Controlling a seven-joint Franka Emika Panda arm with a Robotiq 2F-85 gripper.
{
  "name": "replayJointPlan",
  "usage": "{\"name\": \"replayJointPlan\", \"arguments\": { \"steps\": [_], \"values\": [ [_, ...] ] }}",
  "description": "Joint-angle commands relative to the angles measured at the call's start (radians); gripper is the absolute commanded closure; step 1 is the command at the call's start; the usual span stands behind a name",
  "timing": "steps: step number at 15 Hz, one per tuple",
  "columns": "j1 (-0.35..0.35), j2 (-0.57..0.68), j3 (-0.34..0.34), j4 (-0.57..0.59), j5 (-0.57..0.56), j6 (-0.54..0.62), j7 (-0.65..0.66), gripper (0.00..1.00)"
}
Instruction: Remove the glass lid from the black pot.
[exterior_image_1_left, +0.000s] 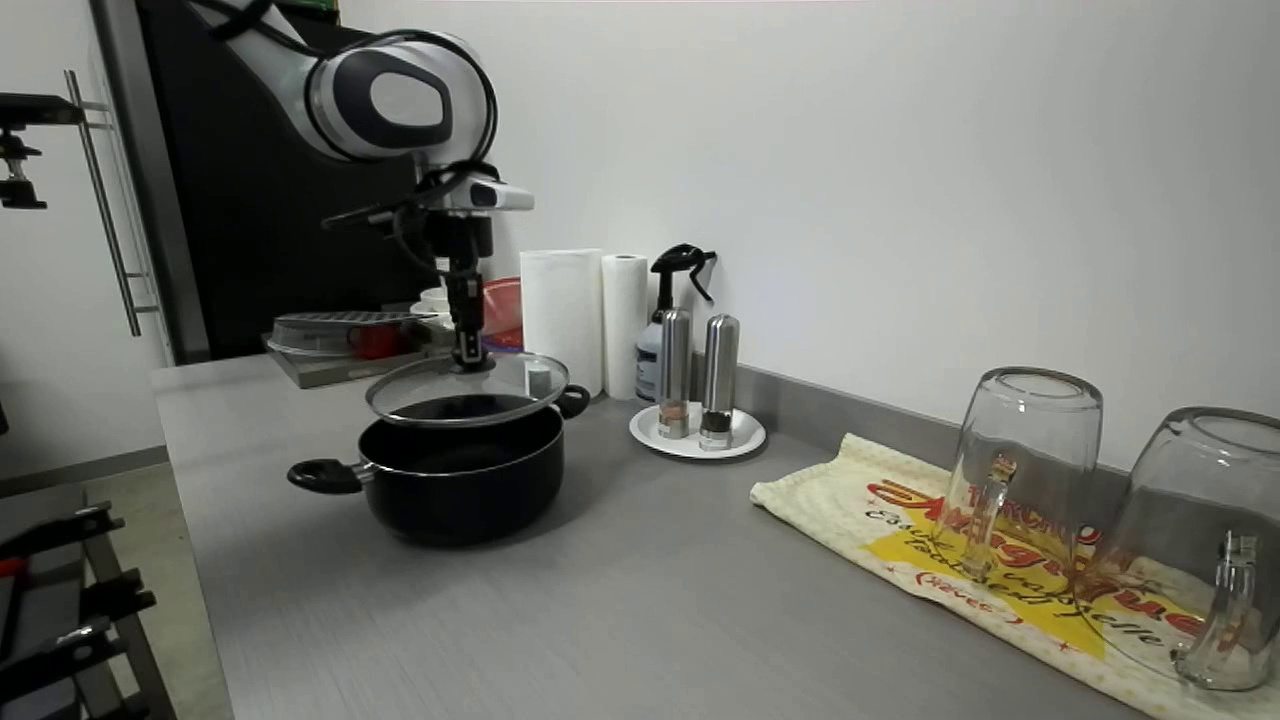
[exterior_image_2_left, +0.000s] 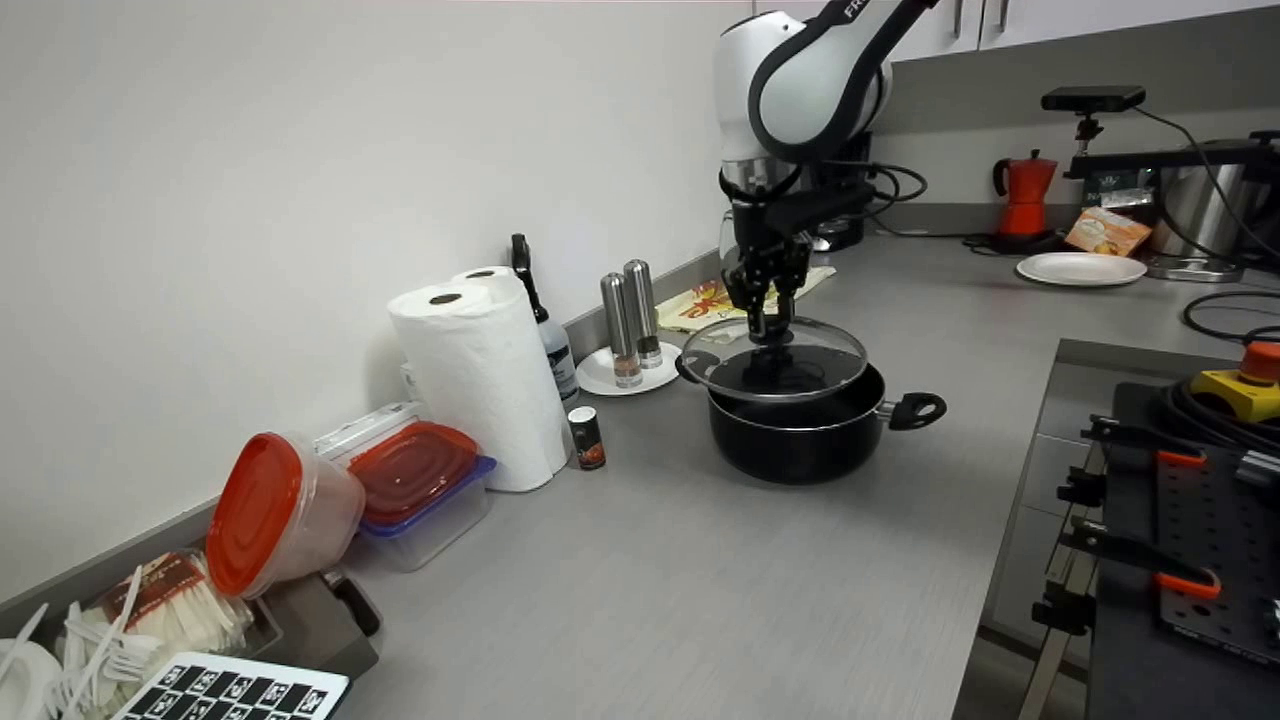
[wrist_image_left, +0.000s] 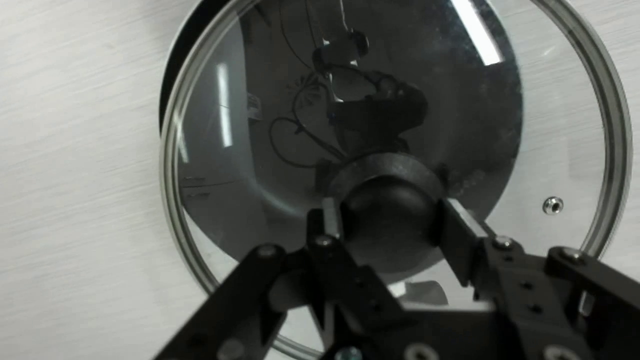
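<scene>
Hanging just over pot (exterior_image_1_left: 465, 500), slightly off-centre, lid (exterior_image_1_left: 465, 396) has its knob (wrist_image_left: 392, 202) pinched in gripper (wrist_image_left: 397, 222). Pot sits on worktop (exterior_image_1_left: 640, 600). Going R from pot, in an exterior view: 2 paper rolls (exterior_image_1_left: 561, 325) past its far handle (exterior_image_1_left: 573, 401), spray btl (exterior_image_1_left: 648, 355) beside rolls, then 2 mills (exterior_image_1_left: 676, 365) on plate (exterior_image_1_left: 648, 434), nr pot, then towel (exterior_image_1_left: 840, 490) w/ 2 glass mugs (exterior_image_1_left: 1040, 440) on it, well apart from pot.

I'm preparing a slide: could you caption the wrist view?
Gripper clasping the glass lid by its black knob, off-centre over the black pot.
</scene>
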Motion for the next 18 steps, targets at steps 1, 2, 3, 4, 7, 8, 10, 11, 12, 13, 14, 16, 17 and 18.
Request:
{"name": "replayJointPlan", "arguments": {
  "steps": [1, 2, 3, 4, 7, 8, 10, 11, 12, 13, 14, 16, 17, 18],
  "values": [
    [0.032, -0.076, 0.02, 0.014, -0.005, -0.054, -0.006, 0.75],
    [0.044, -0.081, 0.033, 0.017, -0.009, -0.059, -0.001, 0.75],
    [0.056, -0.084, 0.046, 0.019, -0.012, -0.064, 0.002, 0.75],
    [0.073, -0.082, 0.062, 0.019, -0.019, -0.068, 0.008, 0.75],
    [0.13, -0.062, 0.113, 0.025, -0.046, -0.086, 0.022, 0.75],
    [0.154, -0.051, 0.131, 0.026, -0.057, -0.091, 0.03, 0.75],
    [0.199, -0.025, 0.164, 0.035, -0.075, -0.102, 0.04, 0.75],
    [0.222, -0.012, 0.178, 0.041, -0.087, -0.106, 0.048, 0.75],
    [0.248, 0.008, 0.191, 0.048, -0.106, -0.104, 0.062, 0.75],
    [0.273, 0.029, 0.202, 0.06, -0.121, -0.101, 0.074, 0.75],
    [0.296, 0.052, 0.209, 0.07, -0.133, -0.084, 0.094, 0.75],
    [0.335, 0.101, 0.218, 0.104, -0.132, -0.051, 0.127, 0.75],
    [0.352, 0.122, 0.219, 0.122, -0.128, -0.044, 0.133, 0.75],
    [0.368, 0.147, 0.217, 0.142, -0.127, -0.034, 0.137, 0.75]
  ]
}}
